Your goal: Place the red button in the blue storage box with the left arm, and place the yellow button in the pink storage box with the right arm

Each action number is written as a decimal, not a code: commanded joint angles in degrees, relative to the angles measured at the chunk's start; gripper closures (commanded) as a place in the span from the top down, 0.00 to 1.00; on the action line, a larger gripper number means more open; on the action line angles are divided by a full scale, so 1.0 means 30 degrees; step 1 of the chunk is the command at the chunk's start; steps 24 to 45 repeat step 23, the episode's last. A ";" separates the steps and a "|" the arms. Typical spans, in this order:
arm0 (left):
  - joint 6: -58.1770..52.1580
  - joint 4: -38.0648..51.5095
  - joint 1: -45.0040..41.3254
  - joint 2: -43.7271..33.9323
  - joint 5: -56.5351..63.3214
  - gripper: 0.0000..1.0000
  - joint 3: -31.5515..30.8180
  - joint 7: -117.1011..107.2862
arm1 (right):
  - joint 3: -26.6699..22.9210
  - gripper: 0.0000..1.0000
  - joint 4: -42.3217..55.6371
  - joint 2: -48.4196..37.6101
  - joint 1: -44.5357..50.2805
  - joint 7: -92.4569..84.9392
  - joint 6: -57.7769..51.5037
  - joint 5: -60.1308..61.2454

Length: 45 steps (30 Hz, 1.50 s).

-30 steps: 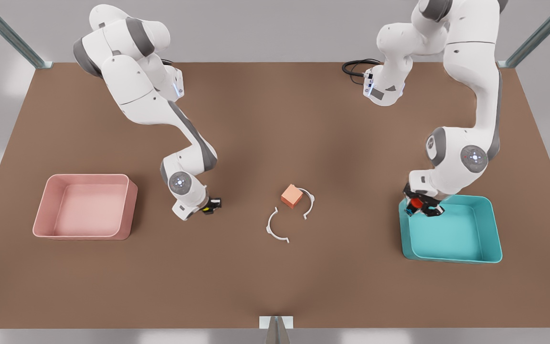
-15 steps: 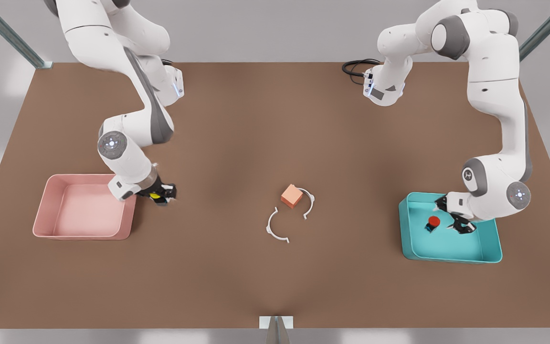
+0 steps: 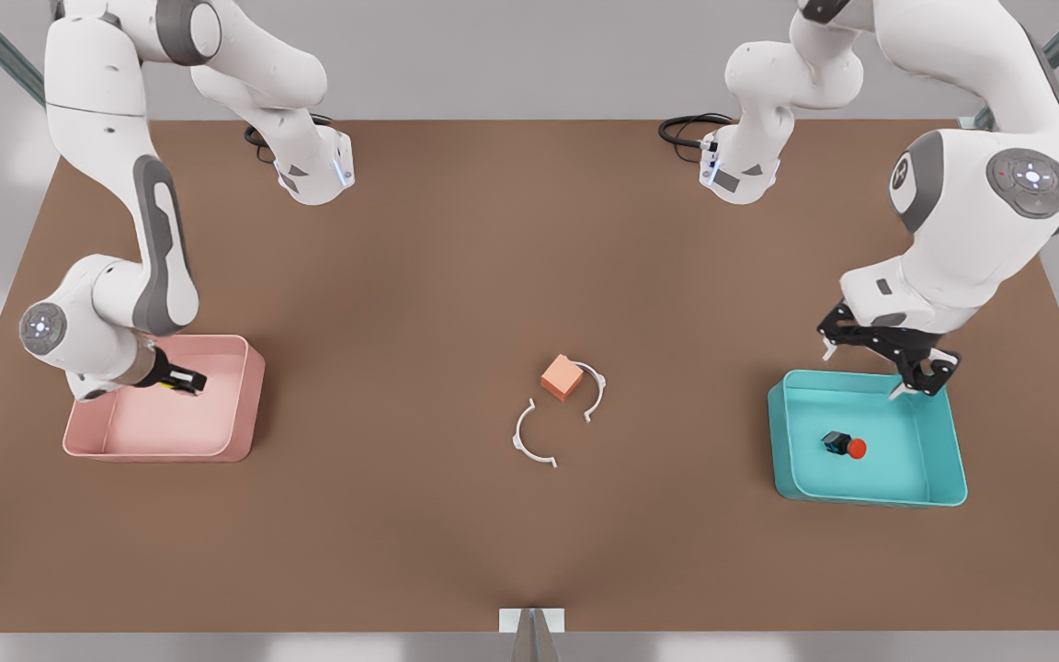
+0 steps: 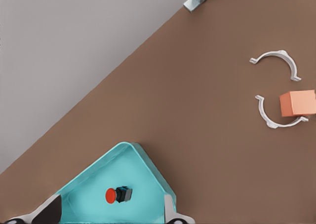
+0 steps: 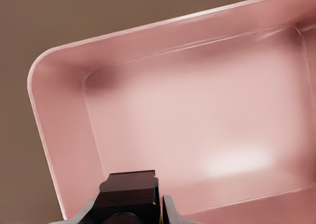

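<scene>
Nearest us in the front view, a white curved clip [image 3: 531, 441] lies on the brown tabletop [image 3: 456, 542], which is bare from there to the near edge. To the front view's right sits the shallow teal-blue rectangular plastic storage box [image 3: 943, 478], and in it we see the tiny red-capped push button [image 3: 844, 446] lying on its side on the tray floor, cap toward the front view's right, apart from every wall. The left wrist view shows that red button [image 4: 117, 195] inside the teal box [image 4: 143, 165]. Our left gripper [image 3: 881, 361] hangs above the teal box's far rim, jaws spread and holding nothing.

At the table's middle a small orange-pink cube [image 3: 562, 377] sits beside a second white clip [image 3: 596, 391], with open brown surface between it and both trays.

To the front view's left is the shallow pale pink rectangular plastic storage box [image 3: 249, 405]. Our right gripper [image 3: 187, 380] reaches in over its far-right part, fingers clenched on the tiny yellow-capped push button [image 3: 167, 385], held above the tray floor. In the right wrist view the button's black base [image 5: 129, 189] sits between the fingers over the pink interior [image 5: 59, 135]
</scene>
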 commanded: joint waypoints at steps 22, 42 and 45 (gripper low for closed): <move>-0.2516 0.0156 0.0113 -0.0143 -0.0600 1.00 -0.0017 -1.7012 | 0.4913 1.00 1.0534 -0.1522 0.0730 0.2748 -1.1325 -0.3466; -0.2516 0.0156 0.0113 -0.0143 -0.0600 1.00 -0.0017 -1.7012 | 0.4913 1.00 1.0564 -0.1552 0.0701 0.2925 -1.1354 -0.3933; -0.2516 0.0156 0.0113 -0.0143 -0.0600 1.00 -0.0017 -1.7012 | 0.4913 1.00 1.0564 -0.1552 0.0701 0.2925 -1.1354 -0.3933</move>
